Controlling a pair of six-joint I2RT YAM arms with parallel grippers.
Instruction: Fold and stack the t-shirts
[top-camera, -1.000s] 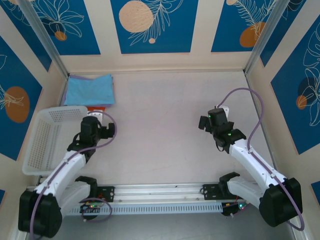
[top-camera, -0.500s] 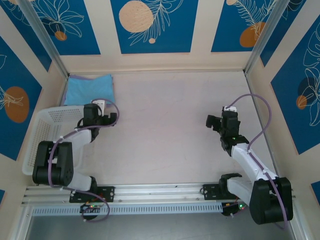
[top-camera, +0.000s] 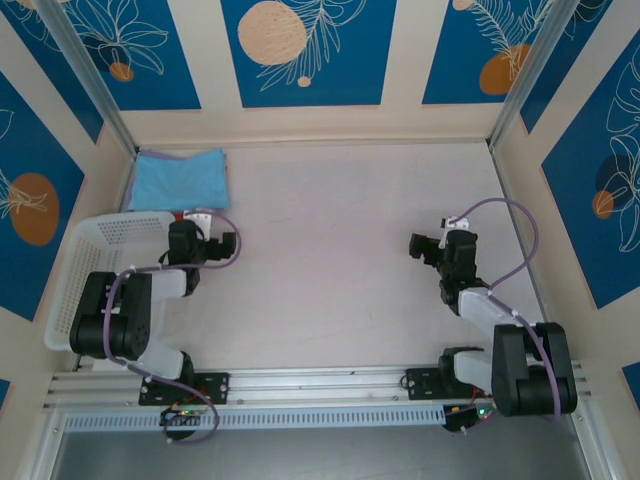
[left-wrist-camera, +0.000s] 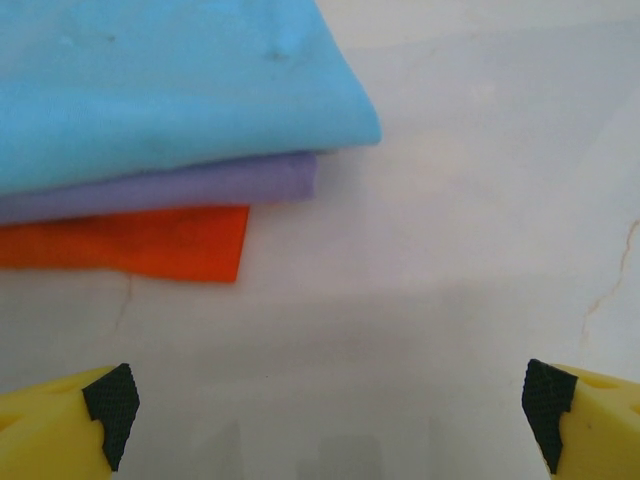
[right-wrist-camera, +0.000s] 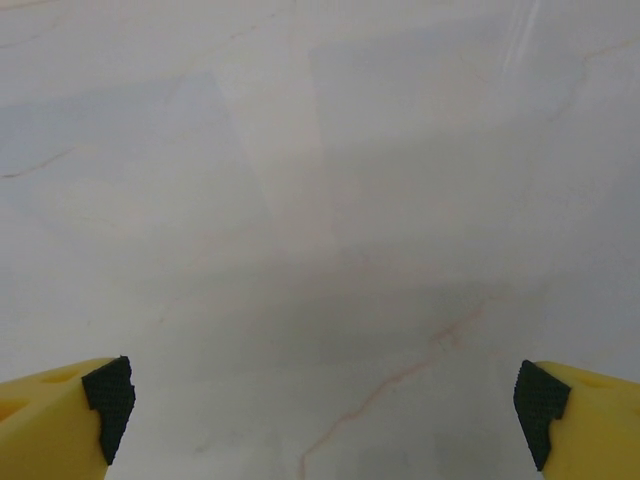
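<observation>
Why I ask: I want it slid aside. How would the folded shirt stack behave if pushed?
Probably floppy: the sky-blue tee has soft rounded folds, so it would likely bunch. The layers may shear apart, since the lavender tee and orange cloth sit staggered beneath it.

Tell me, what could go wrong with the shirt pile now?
The left fingers stand open close to the pile. If they swing toward it, they might snag the orange cloth at the bottom and pull the lavender t-shirt and blue t-shirt askew. Also, the left arm is folded right beside the white basket, so it might bump it.
</observation>
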